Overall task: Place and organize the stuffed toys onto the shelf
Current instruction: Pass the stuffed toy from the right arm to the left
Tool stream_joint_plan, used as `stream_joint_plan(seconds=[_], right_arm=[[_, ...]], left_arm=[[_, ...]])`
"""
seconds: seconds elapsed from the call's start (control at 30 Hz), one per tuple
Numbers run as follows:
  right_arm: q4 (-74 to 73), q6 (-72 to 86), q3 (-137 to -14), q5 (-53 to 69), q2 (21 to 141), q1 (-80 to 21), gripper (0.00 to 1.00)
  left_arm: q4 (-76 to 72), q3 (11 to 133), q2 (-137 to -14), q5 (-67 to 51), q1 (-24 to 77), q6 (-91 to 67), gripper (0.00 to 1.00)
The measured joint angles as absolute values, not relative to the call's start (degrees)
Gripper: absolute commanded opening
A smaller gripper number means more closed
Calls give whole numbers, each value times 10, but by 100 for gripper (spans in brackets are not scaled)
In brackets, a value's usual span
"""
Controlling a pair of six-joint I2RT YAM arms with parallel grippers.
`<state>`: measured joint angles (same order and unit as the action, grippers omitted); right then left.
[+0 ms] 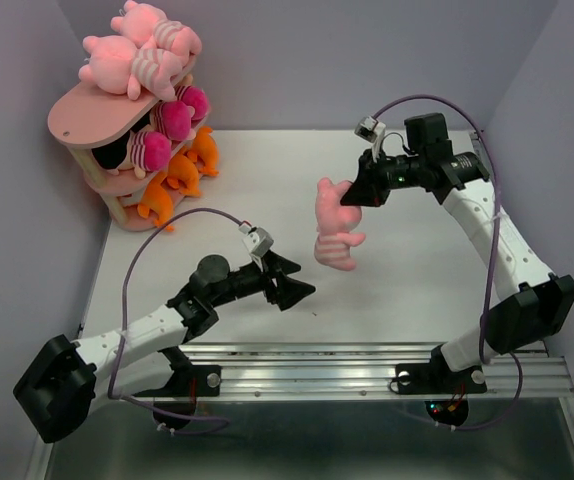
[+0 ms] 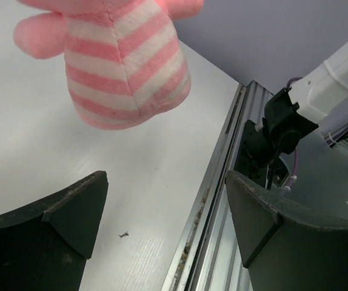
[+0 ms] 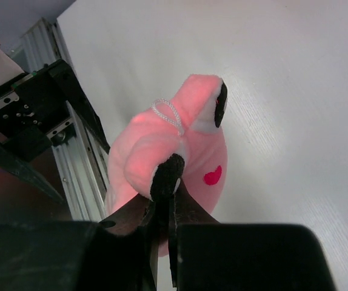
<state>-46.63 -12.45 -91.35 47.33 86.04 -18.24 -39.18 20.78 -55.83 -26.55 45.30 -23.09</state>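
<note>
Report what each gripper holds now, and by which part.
Right gripper: shut on the pink striped plush, pinching what looks like an ear at its head; the toy hangs free. Left gripper: open, holding nothing.

The left arm [image 1: 157, 330] lay low at the near left and reached to the right. The left gripper [image 1: 292, 290] stood wide open and held nothing. The right arm [image 1: 492, 235] rose from the near right and bent to the left. The right gripper [image 1: 355, 195] was closed on the head of a pink striped toy [image 1: 335, 240].
</note>
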Motion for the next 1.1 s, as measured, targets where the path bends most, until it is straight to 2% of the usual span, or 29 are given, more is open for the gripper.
stream_joint_plan(seconds=[0.2,0.5,0.8,1.1], right_arm=[[-452,-91,-914,551,878,-169,1],[-410,-35,-925,655,886,-168,1],[-346,24,-919,736,886,-168,1],[-335,30,-883,750,879,-168,1]], left_arm=[[-462,147,-496,-248,466,-186,89],[-555,108,-486,-240,470,-98,88],[-611,110,-537,-242,472,-44,87],[-651,140,-563,-233,477,-34,84]])
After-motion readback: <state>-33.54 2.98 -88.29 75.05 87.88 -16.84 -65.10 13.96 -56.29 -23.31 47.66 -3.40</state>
